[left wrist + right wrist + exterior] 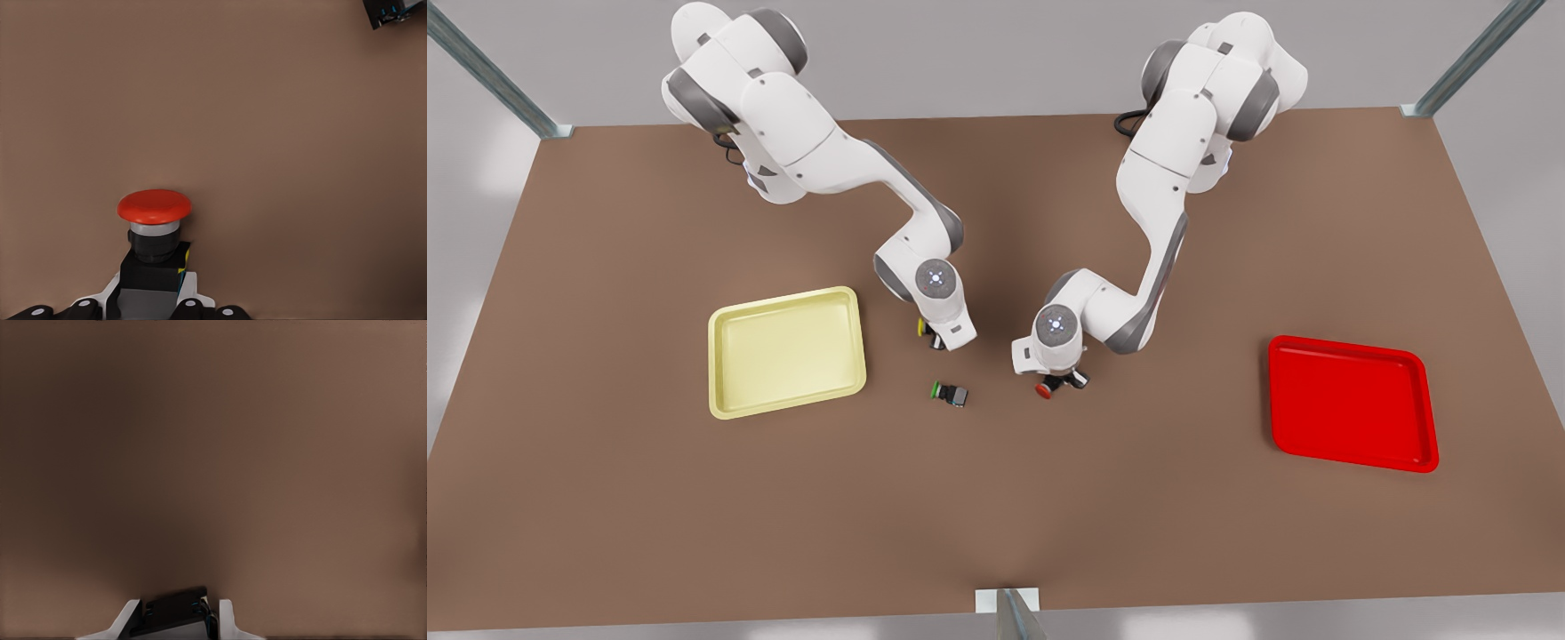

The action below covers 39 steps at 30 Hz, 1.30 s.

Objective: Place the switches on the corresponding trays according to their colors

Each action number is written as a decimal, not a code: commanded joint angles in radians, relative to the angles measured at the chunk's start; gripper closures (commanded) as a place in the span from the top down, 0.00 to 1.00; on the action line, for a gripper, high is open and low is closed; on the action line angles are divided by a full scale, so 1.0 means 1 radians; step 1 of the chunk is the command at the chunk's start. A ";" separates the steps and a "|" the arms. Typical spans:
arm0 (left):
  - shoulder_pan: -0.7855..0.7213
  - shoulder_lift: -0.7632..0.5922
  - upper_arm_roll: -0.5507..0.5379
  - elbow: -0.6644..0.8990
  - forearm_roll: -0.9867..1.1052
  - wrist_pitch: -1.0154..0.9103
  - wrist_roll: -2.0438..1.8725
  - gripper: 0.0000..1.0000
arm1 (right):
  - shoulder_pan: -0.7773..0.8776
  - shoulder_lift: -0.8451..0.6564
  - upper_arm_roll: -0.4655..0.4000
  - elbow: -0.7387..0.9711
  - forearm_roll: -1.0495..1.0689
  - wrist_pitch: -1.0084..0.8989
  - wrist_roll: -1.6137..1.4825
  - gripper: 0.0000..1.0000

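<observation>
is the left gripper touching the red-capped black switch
Touching: in the left wrist view the left gripper has white fingers pressed against both sides of the red-capped black switch.

Brown table, yellow tray, red tray, green-capped switch

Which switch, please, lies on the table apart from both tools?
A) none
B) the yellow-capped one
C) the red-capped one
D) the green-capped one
D: the green-capped switch lies alone on the table, while the left tool grips the red-capped switch and the right tool holds the yellow-capped switch.
</observation>
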 commanded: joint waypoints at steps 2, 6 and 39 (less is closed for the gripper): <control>0.009 -0.013 0.000 0.000 -0.042 -0.022 0.002 0.46 | -0.001 -0.003 0.000 0.000 0.001 -0.001 0.001 0.53; 0.080 -0.180 -0.005 -0.038 -0.042 -0.161 0.014 0.46 | -0.042 -0.092 0.000 -0.040 0.002 -0.063 -0.001 0.53; 0.873 -0.377 -0.090 -0.204 0.100 -0.172 0.379 1.00 | -0.538 -0.516 0.025 0.491 -0.015 -0.915 0.573 1.00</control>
